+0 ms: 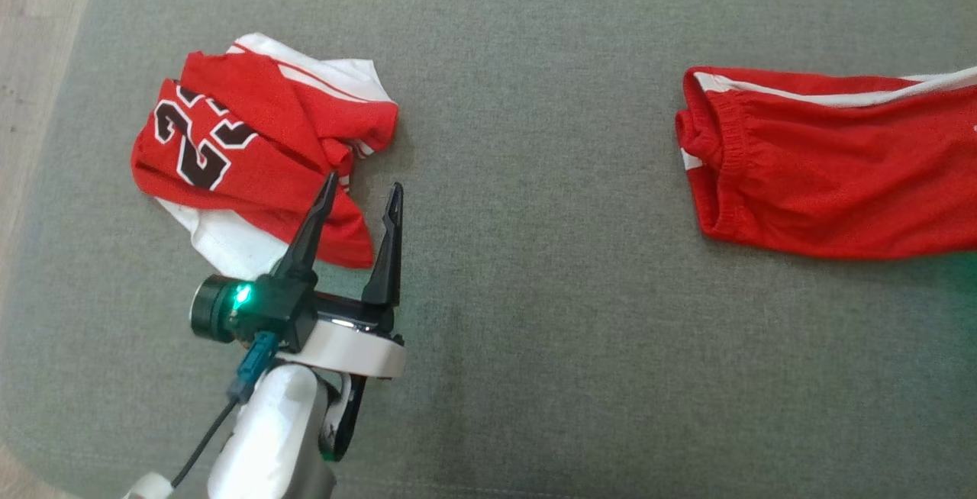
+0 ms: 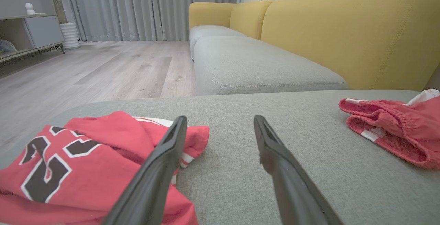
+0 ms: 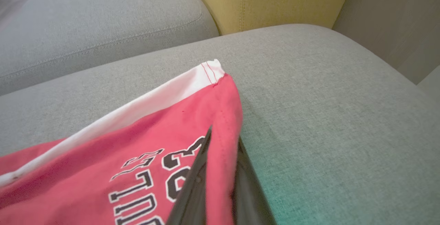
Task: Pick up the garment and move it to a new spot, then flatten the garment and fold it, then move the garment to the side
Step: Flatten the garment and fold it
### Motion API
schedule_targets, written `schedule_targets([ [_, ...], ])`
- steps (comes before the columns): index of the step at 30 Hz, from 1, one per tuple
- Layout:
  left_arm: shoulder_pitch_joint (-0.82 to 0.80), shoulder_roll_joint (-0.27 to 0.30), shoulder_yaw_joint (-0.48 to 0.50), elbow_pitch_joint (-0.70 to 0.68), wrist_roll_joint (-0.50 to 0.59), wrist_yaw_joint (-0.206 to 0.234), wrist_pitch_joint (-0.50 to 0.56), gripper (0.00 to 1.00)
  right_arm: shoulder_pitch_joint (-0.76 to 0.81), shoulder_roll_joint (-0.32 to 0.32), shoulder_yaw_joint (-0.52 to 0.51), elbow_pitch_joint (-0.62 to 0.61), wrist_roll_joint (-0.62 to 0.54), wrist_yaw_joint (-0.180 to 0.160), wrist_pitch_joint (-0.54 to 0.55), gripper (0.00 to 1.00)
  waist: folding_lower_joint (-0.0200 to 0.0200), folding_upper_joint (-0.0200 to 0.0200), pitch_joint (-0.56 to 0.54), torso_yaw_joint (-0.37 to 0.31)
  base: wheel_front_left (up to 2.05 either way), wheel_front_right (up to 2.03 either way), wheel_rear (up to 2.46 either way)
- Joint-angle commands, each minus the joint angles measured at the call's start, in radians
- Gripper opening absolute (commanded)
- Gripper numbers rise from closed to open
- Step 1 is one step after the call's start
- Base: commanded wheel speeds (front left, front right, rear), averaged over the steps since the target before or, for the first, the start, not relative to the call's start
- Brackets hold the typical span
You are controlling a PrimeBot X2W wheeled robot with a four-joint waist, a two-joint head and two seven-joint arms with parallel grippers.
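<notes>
Surface: grey seat cushion [image 1: 534,308]; yellow sofa back [image 2: 343,35] behind it. Room: pale wood floor [image 2: 103,70], grey curtains [image 2: 151,8], low cabinet [image 2: 34,32].

Count: two red garments, well apart. Crumpled jersey [image 1: 252,133] at cushion's left, shorts [image 1: 824,171] at right.

State, left gripper [image 1: 364,182]: jaws wide apart, nothing held; one finger over jersey's edge, contact not determinable.

State, right gripper [image 3: 224,142]: jaws together, clamped on shorts' red hem, near white stripe.

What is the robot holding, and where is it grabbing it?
The right gripper pinches the red shorts by the edge fold near the white-striped corner. The open left gripper holds nothing.
</notes>
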Motion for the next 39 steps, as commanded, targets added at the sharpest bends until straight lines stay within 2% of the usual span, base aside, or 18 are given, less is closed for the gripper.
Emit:
schedule_targets([
  [1, 0.004, 0.005, 0.046, -0.026, 0.013, -0.008, -0.005, 1.0, -0.01, -0.003, -0.001, -0.031, -0.017, -0.001, -0.019, 0.0, 0.0001, 0.0, -0.007, -0.001, 0.0, 0.0, 0.0],
  [8, 0.028, 0.005, 0.053, -0.013, 0.024, -0.014, -0.005, 1.0, -0.035, 0.114, -0.01, -0.078, -0.046, -0.001, -0.052, 0.0, 0.0001, 0.0, -0.053, -0.001, 0.0, 0.0, 0.0],
  [16, 0.064, 0.005, 0.058, -0.005, 0.027, -0.014, -0.005, 1.0, -0.034, 0.282, 0.151, -0.212, 0.037, -0.001, -0.068, 0.0, 0.0001, 0.0, -0.122, 0.0, 0.0, 0.0, 0.0],
  [20, 0.081, 0.005, 0.061, -0.004, 0.027, -0.015, -0.005, 1.0, 0.005, 0.336, 0.249, -0.284, 0.107, -0.001, -0.06, 0.0, 0.0001, 0.0, -0.145, 0.005, 0.0, 0.0, 0.0],
  [27, 0.102, 0.004, 0.053, -0.008, 0.033, -0.016, -0.005, 1.0, 0.107, 0.363, 0.408, -0.342, 0.177, -0.001, -0.046, 0.0, 0.0001, 0.0, -0.164, 0.022, 0.0, 0.0, 0.0],
  [39, 0.103, 0.004, 0.066, -0.025, 0.028, -0.013, -0.005, 1.0, 0.168, 0.366, 0.642, -0.254, 0.231, -0.001, -0.085, 0.0, 0.0001, 0.0, -0.154, 0.027, 0.0, 0.0, 0.0],
])
